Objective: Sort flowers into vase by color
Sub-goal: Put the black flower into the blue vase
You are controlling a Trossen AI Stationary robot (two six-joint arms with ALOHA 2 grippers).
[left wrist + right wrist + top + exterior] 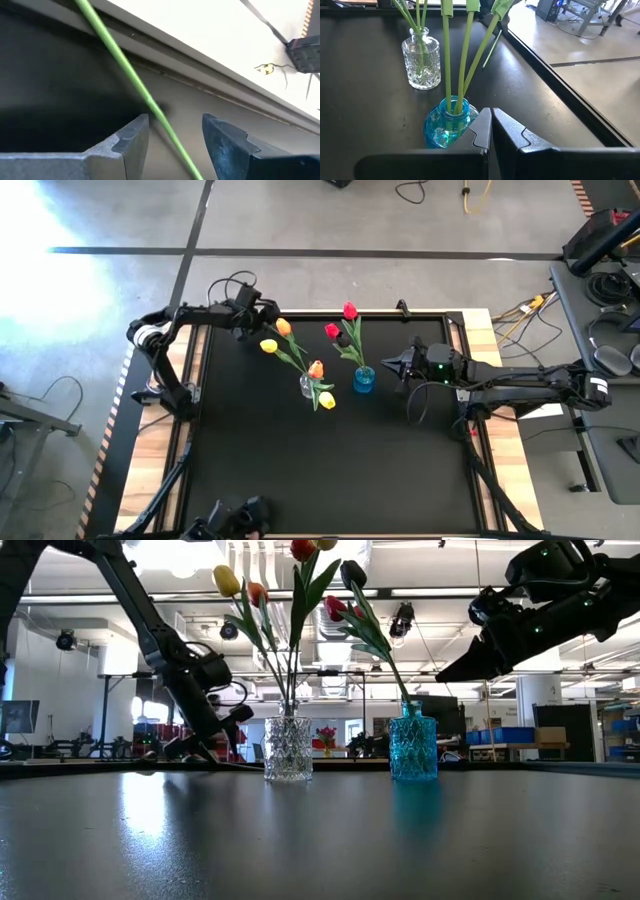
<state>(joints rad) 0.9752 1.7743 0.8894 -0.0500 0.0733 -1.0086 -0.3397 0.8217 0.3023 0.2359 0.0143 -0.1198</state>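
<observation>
We work on a wide black counter (300, 470) framed in pale wood, and on it stand two small vases side by side: a clear cut-glass vase (288, 748) holding the yellow and orange artificial tulips (316, 369), and just beside it a blue glass vase (413, 747) holding the red tulips (349, 311). Both vases look narrow-necked and light for their height, so we judge them easy to tip if a stem is dragged sideways, and breakable if they fall. Our left gripper (262, 313) sits near the far left edge of the counter, close to an orange tulip head (284, 327); its jaws stand apart with a thin green stem (131, 80) running between them, seemingly free of either finger, so nothing is clamped. Our right gripper (392, 363) hangs just beside the blue vase with its jaws pressed together and empty. The stems look long, thin and springy, probably plastic over wire: very light, smooth enough to slip or roll in a loose pinch, yet likely to bend rather than snap. We would take hold on the bare stem, below the leaves and clear of the soft head, squarely across the jaws so it cannot swivel.
</observation>
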